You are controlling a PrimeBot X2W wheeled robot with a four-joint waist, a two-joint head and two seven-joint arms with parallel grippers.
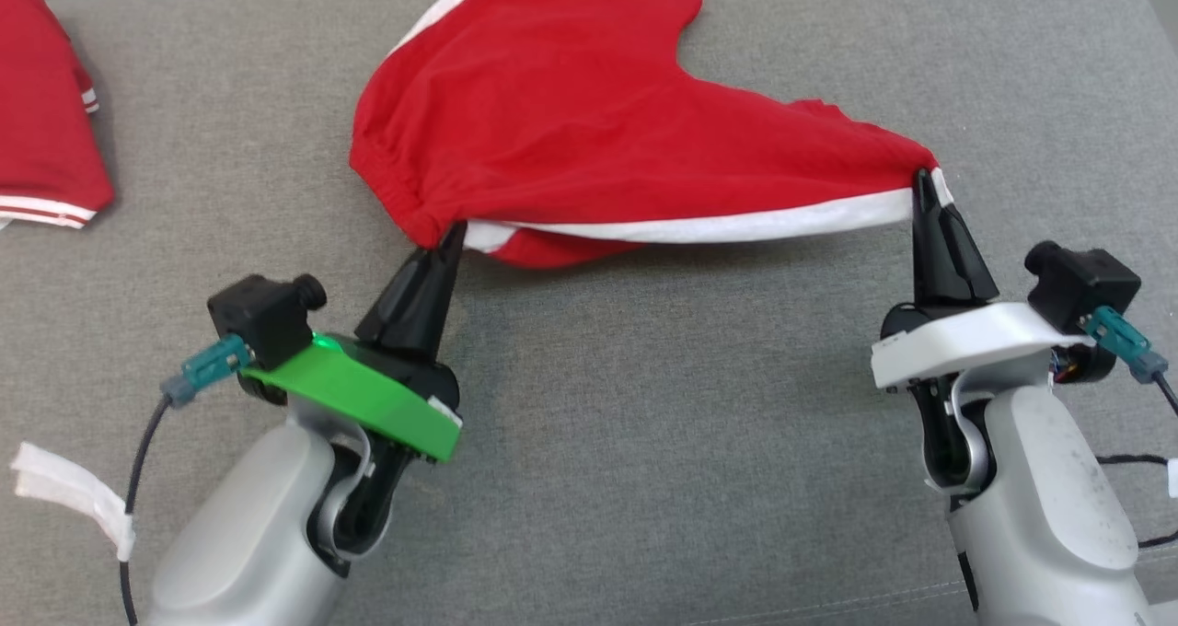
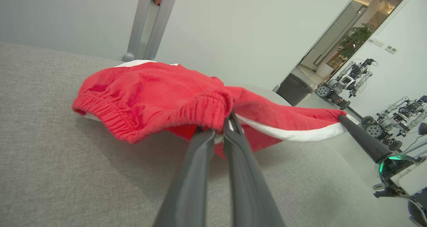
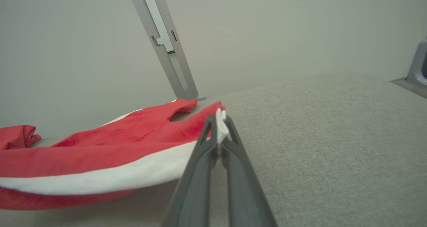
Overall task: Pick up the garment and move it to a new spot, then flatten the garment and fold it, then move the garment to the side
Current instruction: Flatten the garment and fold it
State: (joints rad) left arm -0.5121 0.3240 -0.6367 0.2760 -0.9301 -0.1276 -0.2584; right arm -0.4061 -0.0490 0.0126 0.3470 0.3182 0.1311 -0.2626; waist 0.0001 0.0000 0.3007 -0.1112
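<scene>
Left pincer (image 1: 454, 231) and right pincer (image 1: 920, 179) clamp garment (image 1: 571, 101) stretched between.

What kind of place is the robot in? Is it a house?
Probably a robot lab, not a house: several other robots stand in the background near a dark bin, and the work surface is a plain grey padded table.

- The garment (image 1: 589, 110): its far side is cut off by the picture's edge.
- A second red cloth (image 1: 41, 110), left of the garment: only partly in the picture.
</scene>
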